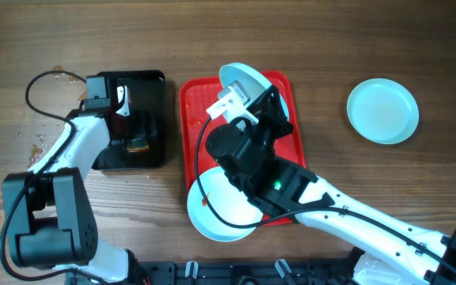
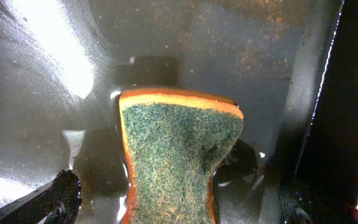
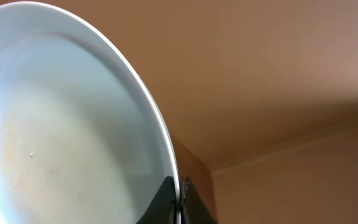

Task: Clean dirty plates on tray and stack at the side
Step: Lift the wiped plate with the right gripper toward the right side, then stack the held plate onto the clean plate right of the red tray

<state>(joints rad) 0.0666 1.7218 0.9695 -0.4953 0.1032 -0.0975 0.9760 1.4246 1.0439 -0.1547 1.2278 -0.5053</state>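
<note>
Plate (image 3: pixel 73 124) rim tight between right jaws, above tray (image 1: pixel 192 134); sponge (image 2: pixel 179 149) below open left jaws.

Green-and-orange sponge (image 2: pixel 178 155) in a black tray (image 1: pixel 153 119) on the wooden table (image 1: pixel 212 32)

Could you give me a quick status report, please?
Left gripper open over sponge in black tray. Right gripper holds one plate tilted above red tray. Second plate on tray's near end; third plate on table.

Overhead top-down; left wrist close on sponge (image 2: pixel 179 155), right on plate (image 3: pixel 61 124).
</note>
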